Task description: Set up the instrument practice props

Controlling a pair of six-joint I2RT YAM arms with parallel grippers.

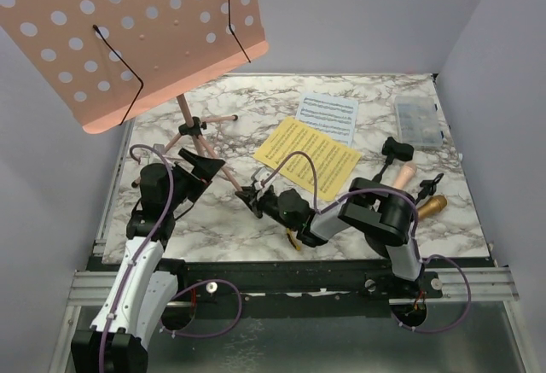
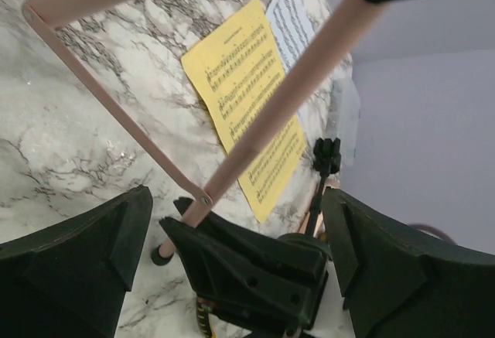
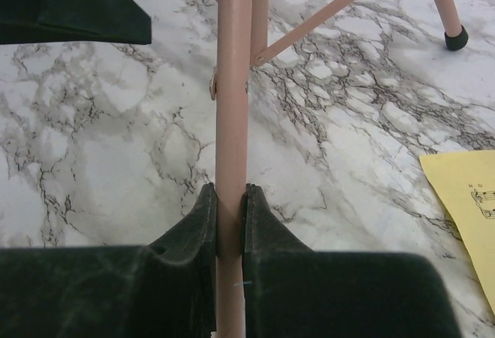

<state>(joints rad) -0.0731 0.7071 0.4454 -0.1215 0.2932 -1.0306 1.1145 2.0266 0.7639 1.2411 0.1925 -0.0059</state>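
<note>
The right gripper (image 3: 230,216) is pressed together on one leg (image 3: 233,121) of the rack (image 1: 194,125). Its matte black fingers (image 3: 186,237) pinch the smooth pink tube near its lower end. The leg's long axis runs straight away from the jaws toward the tripod hub, with thin pink braces joining it partway. In the top view it slants from near right to far left. Another leg ends in a black rubber cap (image 3: 456,39) on the table (image 1: 465,228).

The left gripper (image 1: 202,168) is spread wide and holds nothing. Its blunt, wedge-shaped fingers (image 2: 77,264) stand on either side of the held leg and the right gripper's tip, with a gap on both sides.

The rack stands at the far left of the marble-patterned table, its mast rising toward the top camera and leaning left. Its desk (image 1: 128,32) is a flat pink sheet punched with round holes. Two black wire clips cross it, and a folded lip runs along its lower edge.

Right of the tripod, a yellow page (image 1: 311,158) and a white page (image 1: 328,117) lie flat, both printed with staves. The yellow page's long side slants from far left to near right.

Farther right, a pink mic (image 1: 403,174) and a gold mic (image 1: 432,206) lie on their sides near two black holders (image 1: 397,148). A clear box (image 1: 416,119) sits in the far right corner.
</note>
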